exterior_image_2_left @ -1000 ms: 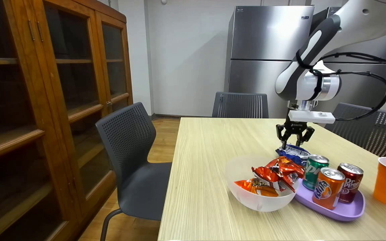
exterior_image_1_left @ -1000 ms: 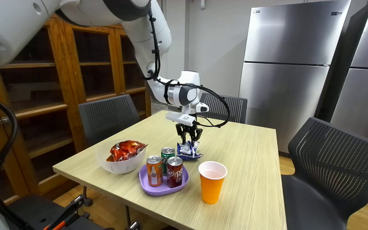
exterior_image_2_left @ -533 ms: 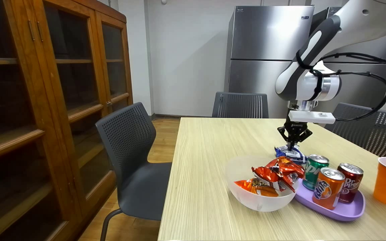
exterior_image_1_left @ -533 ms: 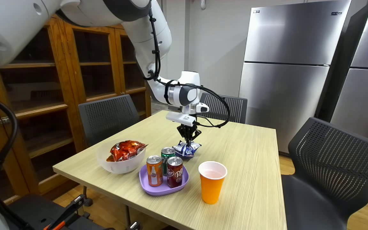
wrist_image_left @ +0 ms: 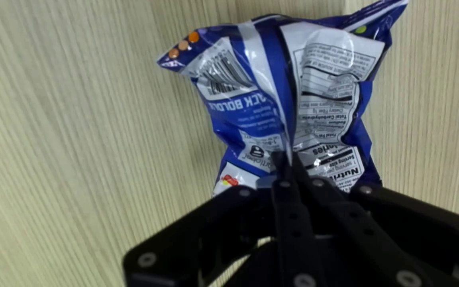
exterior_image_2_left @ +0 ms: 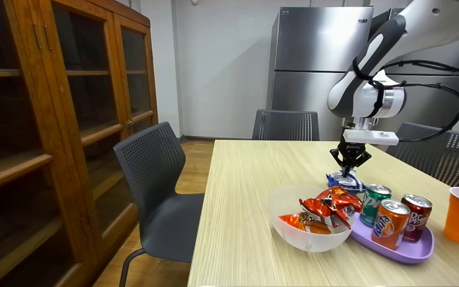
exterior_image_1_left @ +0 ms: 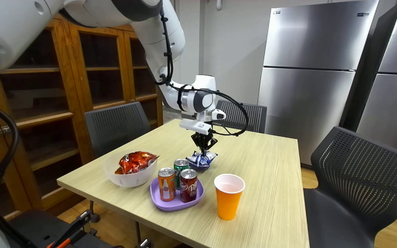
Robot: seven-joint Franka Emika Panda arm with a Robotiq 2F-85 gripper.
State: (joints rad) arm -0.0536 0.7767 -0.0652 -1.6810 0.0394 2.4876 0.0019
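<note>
A pale wood-grain table spreads below the gripper; beyond it stand a perforated-back chair, stainless-steel refrigerator and grey wall.

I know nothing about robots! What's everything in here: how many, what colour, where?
Table: 1, pale wood, centre
Bowl: 1, translucent white, on table
Shiny packets: at least 2, red and orange, in bowl
Tray: 1, purple, beside bowl
Cans: 3, orange, green, dark red, on tray
Cup: 1, orange, white inside, near tray
Blue packet: 1, blue and white, near cans
Chairs: at least 3, dark grey, around table
Fridges: 2, silver, background
Cabinet: 1, brown, glass-doored, left in both exterior views
Robot arm: 1, white and dark grey, over table
Cables: at least 1, black, along arm
Gripper: 1, black, closed on blue packet
</note>
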